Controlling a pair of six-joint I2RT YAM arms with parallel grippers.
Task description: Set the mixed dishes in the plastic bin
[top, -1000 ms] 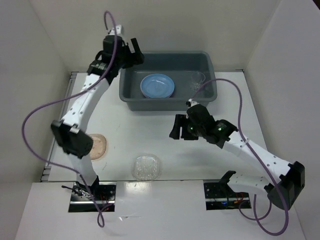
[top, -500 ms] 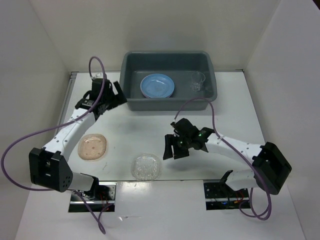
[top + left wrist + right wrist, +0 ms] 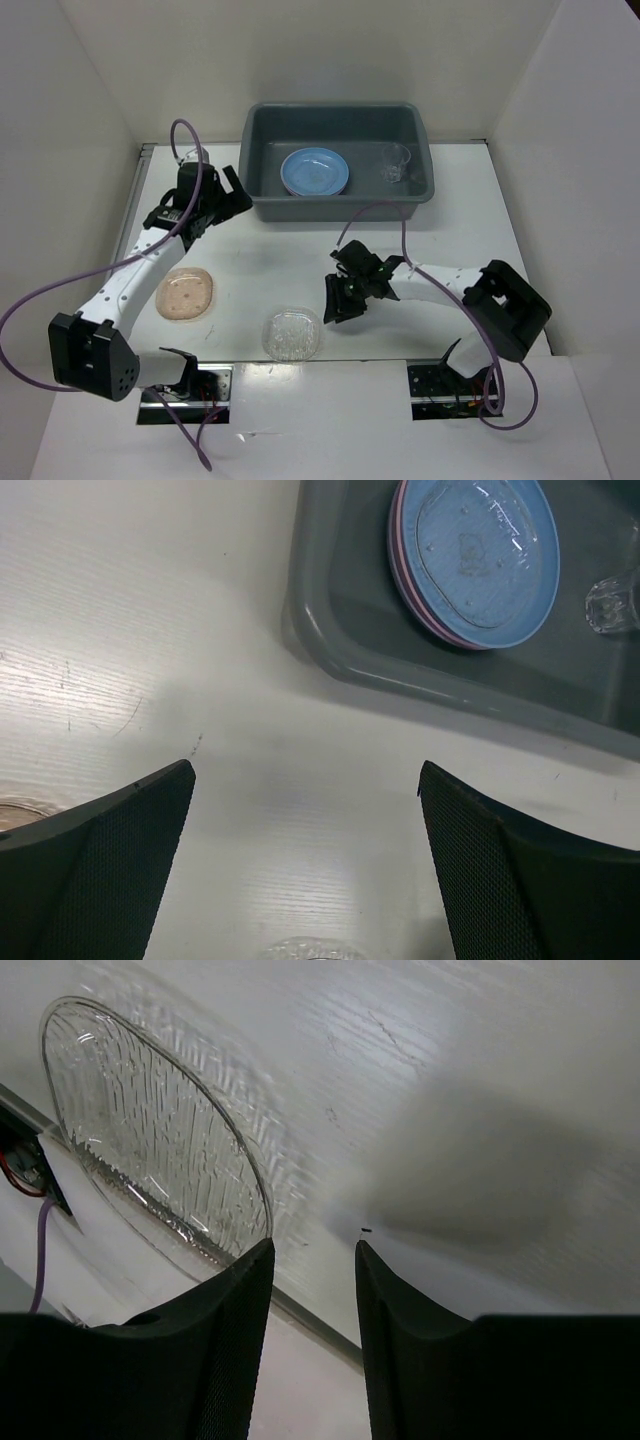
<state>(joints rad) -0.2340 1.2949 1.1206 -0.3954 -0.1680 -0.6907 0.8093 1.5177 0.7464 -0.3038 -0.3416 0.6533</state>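
The grey-blue plastic bin [image 3: 262, 205] stands at the back of the table. Inside it lie a blue plate [image 3: 315, 171] stacked on a pink one and a small clear cup [image 3: 396, 163]; the left wrist view shows the bin [image 3: 330, 650], the plate [image 3: 475, 555] and the cup [image 3: 612, 605]. A peach squarish plate [image 3: 186, 293] and a clear textured dish [image 3: 293, 333] lie on the table. My left gripper [image 3: 226, 192] is open and empty left of the bin. My right gripper [image 3: 340, 302] is open and empty just right of the clear dish [image 3: 150, 1130].
White walls close in the table on the left, back and right. Purple cables loop off both arms. Two floor cut-outs with wiring sit by the arm bases [image 3: 185, 385].
My left gripper came down from over the bin's left rim to well above the table left of it. My right gripper swung left and down towards the clear dish.
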